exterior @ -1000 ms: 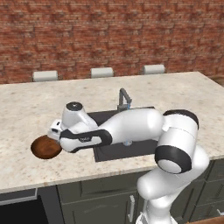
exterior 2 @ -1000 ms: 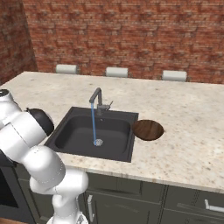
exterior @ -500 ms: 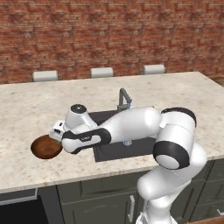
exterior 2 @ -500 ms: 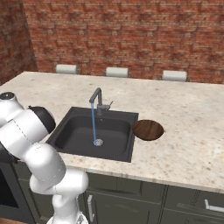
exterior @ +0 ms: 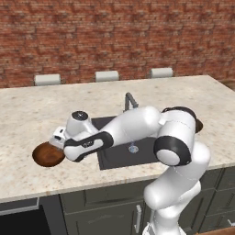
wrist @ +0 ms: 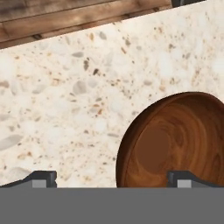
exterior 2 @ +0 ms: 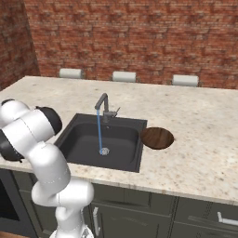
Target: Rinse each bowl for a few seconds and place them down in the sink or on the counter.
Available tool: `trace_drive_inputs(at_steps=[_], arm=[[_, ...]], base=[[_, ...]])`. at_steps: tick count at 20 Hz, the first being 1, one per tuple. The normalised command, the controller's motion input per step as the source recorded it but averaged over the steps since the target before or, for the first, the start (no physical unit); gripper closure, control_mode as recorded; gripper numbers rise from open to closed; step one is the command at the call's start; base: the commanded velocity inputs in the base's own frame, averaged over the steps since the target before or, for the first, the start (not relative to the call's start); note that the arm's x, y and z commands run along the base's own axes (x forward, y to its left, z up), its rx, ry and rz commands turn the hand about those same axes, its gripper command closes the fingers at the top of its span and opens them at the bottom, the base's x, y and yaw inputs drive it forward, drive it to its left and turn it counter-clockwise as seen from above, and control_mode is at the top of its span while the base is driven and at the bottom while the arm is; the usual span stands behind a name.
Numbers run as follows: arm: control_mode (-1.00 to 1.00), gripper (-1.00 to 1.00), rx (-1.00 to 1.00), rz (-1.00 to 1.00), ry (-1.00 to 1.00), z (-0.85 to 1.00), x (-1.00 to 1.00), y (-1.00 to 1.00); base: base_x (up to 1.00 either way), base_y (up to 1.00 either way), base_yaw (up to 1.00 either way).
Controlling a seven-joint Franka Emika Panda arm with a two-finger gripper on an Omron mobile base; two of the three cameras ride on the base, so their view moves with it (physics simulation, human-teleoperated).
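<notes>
The tool [wrist: 111, 178] is held wide apart and empty, low over the speckled bench [exterior: 27, 114] left of the black sink [exterior 2: 81, 139]. A thin stream of water [exterior 2: 99, 132] is seen falling from the grey faucet [exterior 2: 103, 104]. One wooden bowl [wrist: 175, 140] lies on the bench under the tool's right fingertip [wrist: 188, 178]; a second bowl [exterior 2: 157, 137] rests just right of the sink.

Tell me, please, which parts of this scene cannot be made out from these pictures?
- Left bowl: in the left base view the arm's wrist covers its right side; in the hand view its lower part is cut off.
- Hand: just its finger tips show in the hand view.
- Sink: largely behind the arm in the left base view.
</notes>
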Motion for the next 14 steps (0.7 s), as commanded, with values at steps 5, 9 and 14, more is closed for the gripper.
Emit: trace_drive_inputs(at_steps=[5,9,14], arm=[[-1.00,-1.00,0.01,0.00,0.00,-0.13,0.11,0.11],[-1.00,-1.00,0.01,0.00,0.00,-0.17,0.09,0.04],[-1.00,-1.00,0.01,0.00,0.00,-0.16,0.11,0.02]], base=[[0.00,0.00,0.00],[0.00,0.00,0.00],[0.00,0.00,0.00]])
